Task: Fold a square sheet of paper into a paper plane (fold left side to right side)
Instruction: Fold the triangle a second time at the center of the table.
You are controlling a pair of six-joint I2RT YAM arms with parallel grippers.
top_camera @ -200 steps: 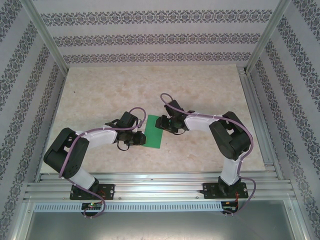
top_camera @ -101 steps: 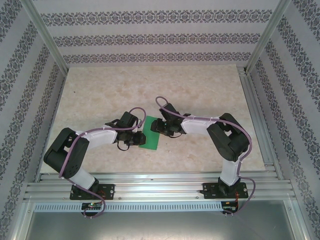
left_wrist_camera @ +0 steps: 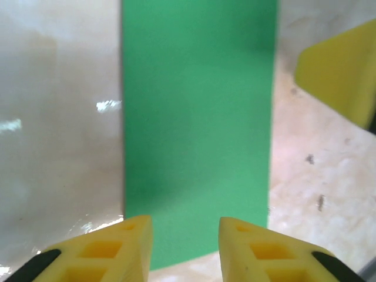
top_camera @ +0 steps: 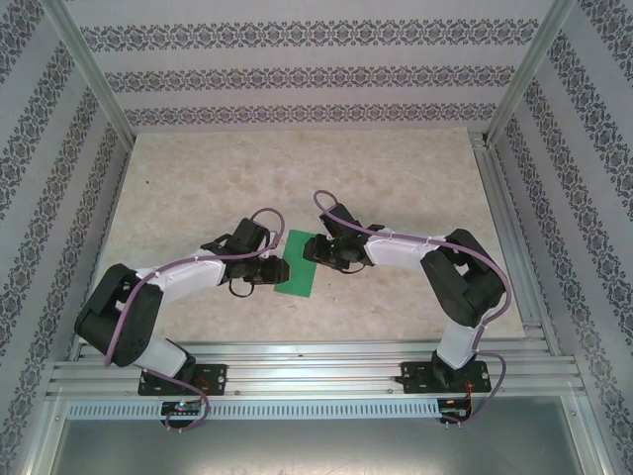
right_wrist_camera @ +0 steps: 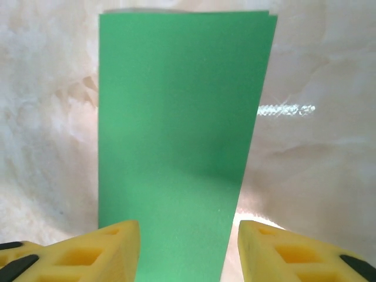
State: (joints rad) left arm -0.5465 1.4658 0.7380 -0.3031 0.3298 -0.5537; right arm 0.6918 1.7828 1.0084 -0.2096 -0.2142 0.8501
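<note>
Left pincer (left_wrist_camera: 185, 228): released, jaws apart, nothing clasped. Its yellow tips hang over one short edge of the square sheet of paper (left_wrist_camera: 197, 117).

Right pincer (right_wrist_camera: 188, 232): also released. Its tips stand wide to either side of the green strip, which runs away between them.

The sheet lies flat on the bench (top_camera: 396, 178) as a narrow rectangle. From above it sits between the two arms, with the left pincer at its near-left edge and the right pincer at its far-right part.

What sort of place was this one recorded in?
Probably a lab robot test cell: an aluminium frame with patterned wall panels encloses a marble-look tabletop, with two arms bolted to rails at its near edge.
</note>
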